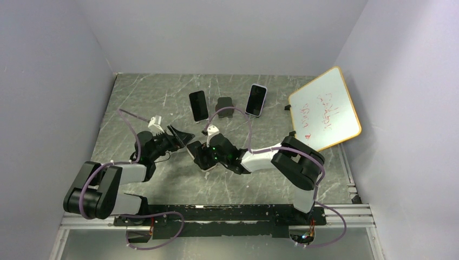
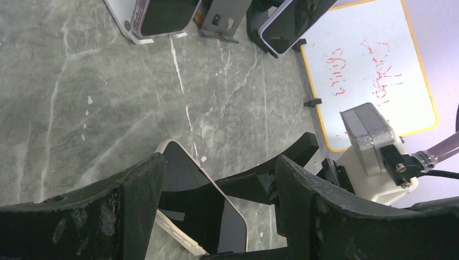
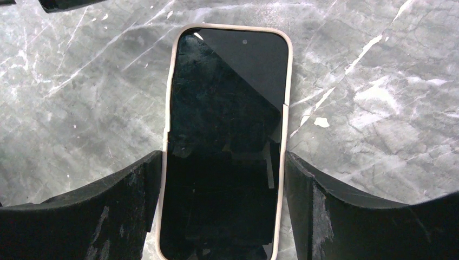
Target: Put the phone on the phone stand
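Observation:
A phone (image 3: 227, 81) in a beige case lies screen up, held just over or on the marble table. My right gripper (image 3: 222, 162) is shut on its two long edges, near the middle of the table (image 1: 199, 154). The same phone (image 2: 181, 170) shows in the left wrist view beyond my left gripper (image 2: 216, 168), which stands open just to the phone's left (image 1: 181, 138) and holds nothing. The dark phone stand (image 1: 224, 103) sits empty at the back of the table and appears again, as the stand (image 2: 219, 21), at the top of the left wrist view.
A black phone (image 1: 198, 105) lies left of the stand and a light-cased phone (image 1: 256, 100) lies right of it. A yellow-framed whiteboard (image 1: 325, 108) with red writing leans at the back right. Grey walls close in on three sides.

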